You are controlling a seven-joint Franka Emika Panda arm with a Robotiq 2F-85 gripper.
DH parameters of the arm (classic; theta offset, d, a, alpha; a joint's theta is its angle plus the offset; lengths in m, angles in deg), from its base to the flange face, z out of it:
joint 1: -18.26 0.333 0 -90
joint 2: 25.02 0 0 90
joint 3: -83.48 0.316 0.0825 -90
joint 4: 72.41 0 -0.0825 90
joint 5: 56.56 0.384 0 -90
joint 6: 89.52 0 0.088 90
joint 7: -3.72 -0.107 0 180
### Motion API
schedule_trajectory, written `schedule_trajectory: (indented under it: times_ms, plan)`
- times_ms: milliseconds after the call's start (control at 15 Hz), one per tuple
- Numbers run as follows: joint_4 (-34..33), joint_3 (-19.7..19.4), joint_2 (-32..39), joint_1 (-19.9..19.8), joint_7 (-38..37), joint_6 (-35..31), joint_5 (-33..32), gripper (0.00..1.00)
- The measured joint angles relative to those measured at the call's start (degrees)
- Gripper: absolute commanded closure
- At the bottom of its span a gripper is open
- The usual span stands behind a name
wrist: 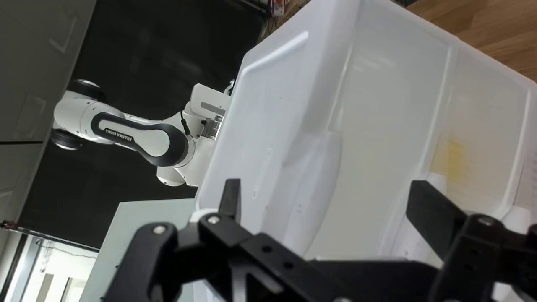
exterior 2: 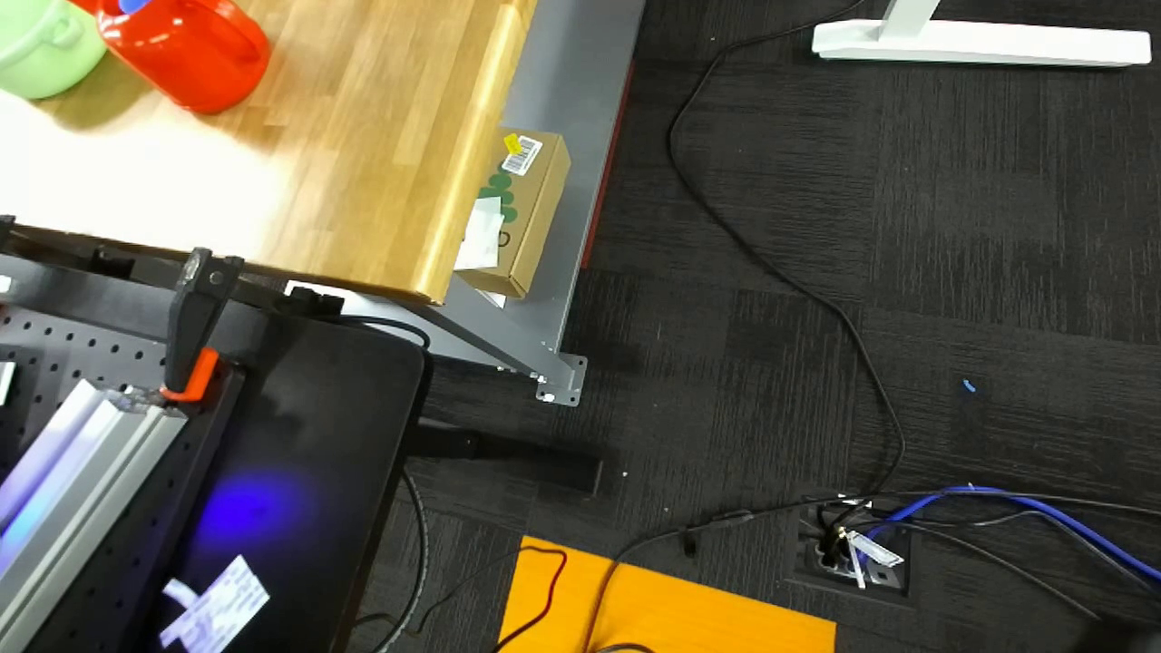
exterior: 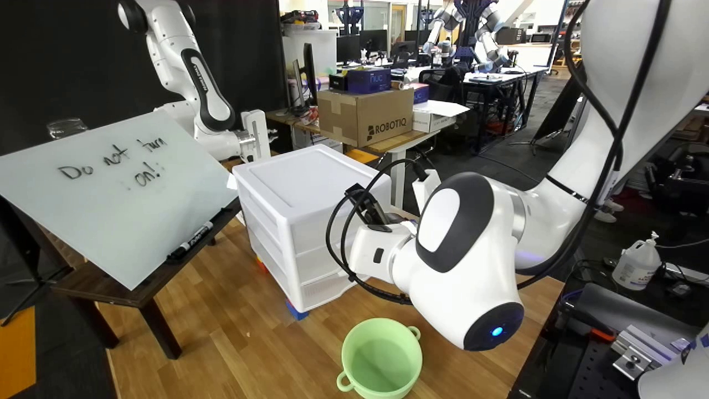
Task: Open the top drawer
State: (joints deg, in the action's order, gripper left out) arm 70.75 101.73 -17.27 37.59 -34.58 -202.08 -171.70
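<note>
The pincer (wrist: 327, 204) is wide and holds nothing, just right of the top drawer (wrist: 388, 109) high in the white box (exterior: 303, 178), and should pinch the lip (wrist: 318, 184), then pull slow and straight.

The top drawer (wrist: 390, 113) and the cabinet (exterior: 291, 230) around it are made of smooth plastic, the table (exterior: 227, 316) below of grained wood.

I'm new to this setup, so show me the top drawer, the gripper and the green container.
Top drawer (wrist: 384, 126): wrist view, on its front panel.
Gripper (wrist: 326, 193): wrist view, midway between its spread fingertips.
Green container (exterior: 381, 360): an exterior view, on its inside floor.
</note>
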Motion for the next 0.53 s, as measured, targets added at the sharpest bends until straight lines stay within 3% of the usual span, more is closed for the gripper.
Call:
schedule_trajectory:
  times_ms: [533]
  plan:
    - [0.00, 0.03, 0.01, 0.00, 0.00, 0.00, 0.01, 0.02]
